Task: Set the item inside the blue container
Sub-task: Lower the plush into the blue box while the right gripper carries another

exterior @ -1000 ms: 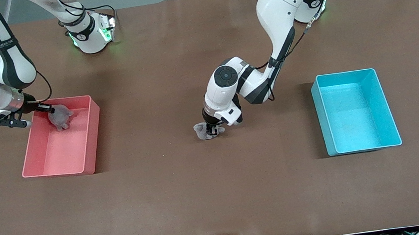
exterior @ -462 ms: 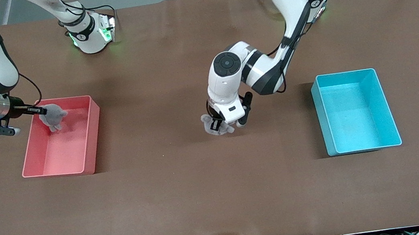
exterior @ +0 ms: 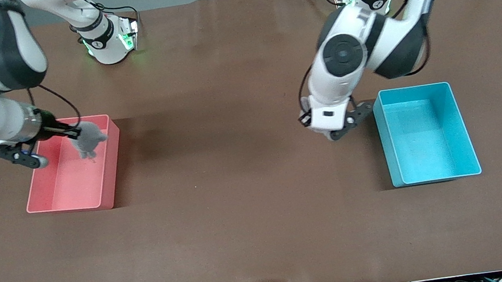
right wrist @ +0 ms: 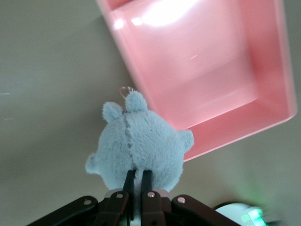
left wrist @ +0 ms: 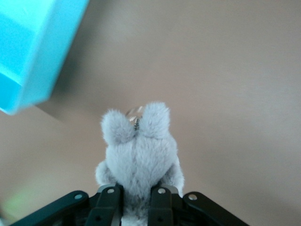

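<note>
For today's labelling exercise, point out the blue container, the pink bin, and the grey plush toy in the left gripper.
blue container (exterior: 465,132): front view, side wall.
pink bin (exterior: 107,172): front view, side wall.
grey plush toy (left wrist: 139,160): left wrist view, middle of its back.

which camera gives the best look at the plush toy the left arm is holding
The left wrist view: the grey plush toy fills the frame, pinched in the left tool. The front view hides it under the arm. The right wrist view shows only the other toy.

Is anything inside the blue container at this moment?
Nothing shows inside the blue container; its floor looks bare. The grey plush toy is clamped in the left end effector over the table beside it. The front view mostly hides that toy under the arm.
</note>
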